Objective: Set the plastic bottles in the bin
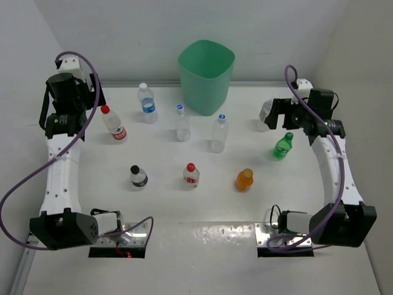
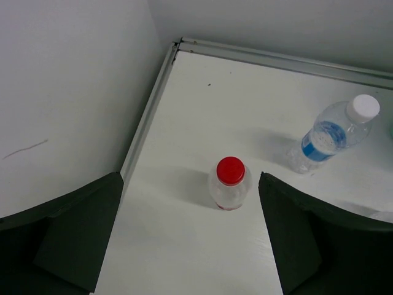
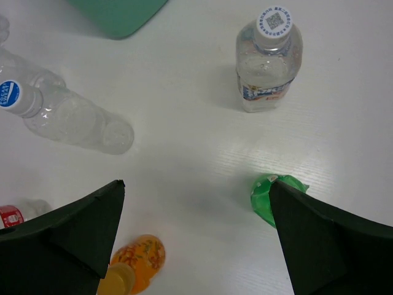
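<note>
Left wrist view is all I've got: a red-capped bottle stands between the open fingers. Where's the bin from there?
Observer: The mint-green bin stands at the far edge of the table, near its middle, off to the right of your red-capped bottle.
Operator: Anything standing between them?
Observer: Besides the white-capped bottle you can see, a blue-capped clear bottle stands just in front of the bin's left side.
Operator: And the right hand?
Observer: The right hand is open and holds nothing. It hangs over the table's right side, next to the green bottle.
</note>
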`<act>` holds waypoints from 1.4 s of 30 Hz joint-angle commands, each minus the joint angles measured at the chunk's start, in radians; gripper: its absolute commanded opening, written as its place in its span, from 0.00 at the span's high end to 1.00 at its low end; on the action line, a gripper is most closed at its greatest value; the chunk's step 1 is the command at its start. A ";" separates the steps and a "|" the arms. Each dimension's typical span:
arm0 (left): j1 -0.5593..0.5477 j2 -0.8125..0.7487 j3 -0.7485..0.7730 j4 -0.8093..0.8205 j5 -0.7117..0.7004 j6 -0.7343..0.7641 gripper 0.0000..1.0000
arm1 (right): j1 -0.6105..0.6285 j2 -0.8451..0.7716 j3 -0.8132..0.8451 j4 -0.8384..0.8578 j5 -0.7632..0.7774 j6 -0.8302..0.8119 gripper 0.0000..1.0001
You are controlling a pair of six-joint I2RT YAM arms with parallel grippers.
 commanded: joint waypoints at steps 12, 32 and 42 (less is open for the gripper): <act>0.029 -0.042 -0.096 -0.024 0.074 -0.069 0.04 | 0.023 0.057 0.061 -0.066 0.028 -0.008 0.00; -0.024 0.107 -0.311 0.221 0.055 -0.156 0.07 | 0.027 0.099 0.069 -0.098 -0.001 0.000 0.00; -0.033 0.221 -0.347 0.367 0.054 -0.165 0.08 | 0.026 0.128 0.083 -0.101 -0.002 0.001 0.01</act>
